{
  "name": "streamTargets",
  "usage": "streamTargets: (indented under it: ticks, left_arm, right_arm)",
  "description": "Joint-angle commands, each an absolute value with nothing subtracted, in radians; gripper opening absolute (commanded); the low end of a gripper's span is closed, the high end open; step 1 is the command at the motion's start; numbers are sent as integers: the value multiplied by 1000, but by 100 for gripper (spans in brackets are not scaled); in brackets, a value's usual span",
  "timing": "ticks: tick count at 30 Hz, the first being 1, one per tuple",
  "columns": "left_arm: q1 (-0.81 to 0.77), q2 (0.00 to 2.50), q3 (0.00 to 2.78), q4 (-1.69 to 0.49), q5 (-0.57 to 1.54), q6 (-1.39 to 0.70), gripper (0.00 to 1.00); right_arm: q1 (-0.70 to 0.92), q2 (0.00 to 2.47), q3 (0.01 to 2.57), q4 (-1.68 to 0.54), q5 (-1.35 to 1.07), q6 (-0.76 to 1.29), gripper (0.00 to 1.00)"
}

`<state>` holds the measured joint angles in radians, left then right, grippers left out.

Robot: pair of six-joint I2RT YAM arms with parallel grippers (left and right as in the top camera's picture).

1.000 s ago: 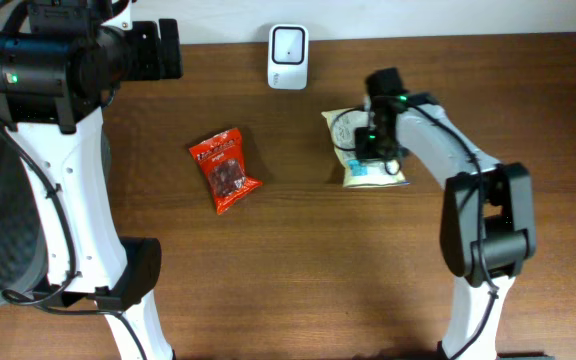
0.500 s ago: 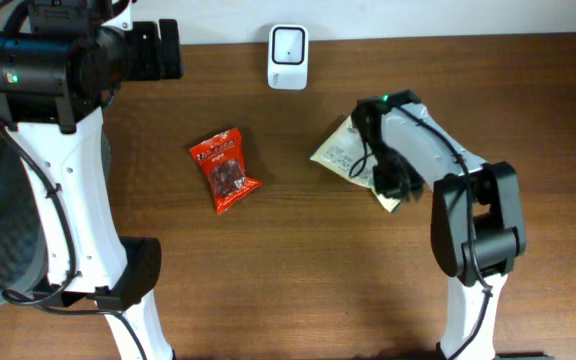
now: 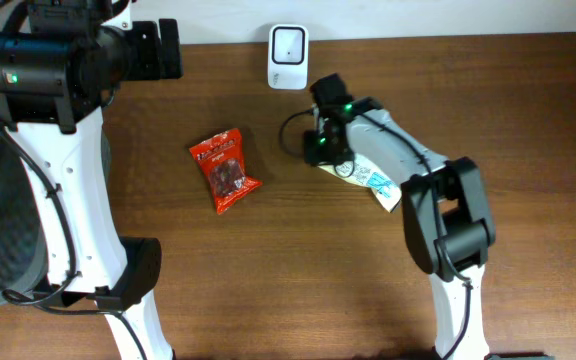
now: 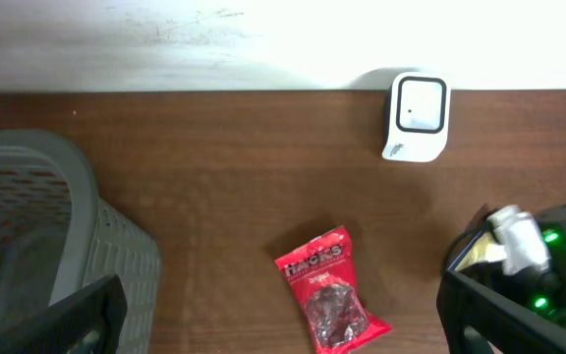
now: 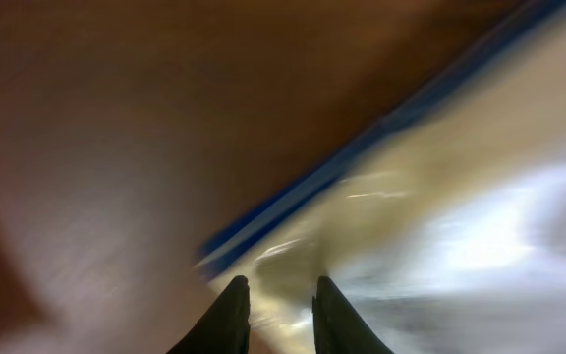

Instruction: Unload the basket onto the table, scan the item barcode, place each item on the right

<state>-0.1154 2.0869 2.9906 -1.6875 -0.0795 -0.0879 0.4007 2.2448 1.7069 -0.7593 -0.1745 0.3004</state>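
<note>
1. Pale packet (image 3: 373,180), along with everything else we see, is over a brown wooden table (image 3: 528,150) whose far edge meets a white wall.
2. We see a grey slatted basket (image 4: 28,226) at the table's left side, partly under the left arm (image 3: 58,70).
3. Our left arm is raised near the far left corner. The left gripper (image 4: 281,320) has its jaws spread wide with nothing between them.
4. Our right arm (image 3: 438,200) reaches from the near edge toward the middle of the far side.
5. The packet is pale with blue print. It lies slanted just near-right of the scanner, not touching it, and its far end is hidden under the right gripper.
6. A red snack bag (image 3: 225,171) lies flat left of the packet, well apart from it.
7. A white scanner (image 3: 288,43) stands at the far edge.
8. The right gripper (image 5: 275,315) has its fingertips close together, a narrow slit between them, right over the blurred packet. We cannot tell whether they pinch it.
</note>
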Motion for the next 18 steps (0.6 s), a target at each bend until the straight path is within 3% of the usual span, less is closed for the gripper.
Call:
streamTargets:
  ticks: [1, 3, 6, 10, 13, 16, 18]
  left_arm:
    - [-113, 2077, 2997, -1688, -83, -89, 99]
    - [-113, 2077, 2997, -1688, -83, -89, 99]
    - [-113, 2077, 2997, -1688, -83, -89, 99]
    - [-113, 2077, 2997, -1688, -83, -89, 99]
    - [-113, 2077, 2997, -1688, -83, -89, 99]
    - [-113, 2077, 2997, -1688, -83, -89, 99]
    - [-113, 2077, 2997, -1688, -83, -89, 99]
  right_arm:
    - [496, 2236, 1694, -794, -311, 224, 18]
    - [505, 2168, 1725, -843, -274, 234, 11]
    - [389, 2060, 1774, -899, 56, 472, 8]
    - [255, 2111, 1768, -942, 46, 545, 8]
    - [259, 2215, 1747, -958, -81, 528, 9]
    - [266, 2247, 1663, -996, 75, 525, 9]
    - [247, 2245, 1662, -1027, 131, 319, 9]
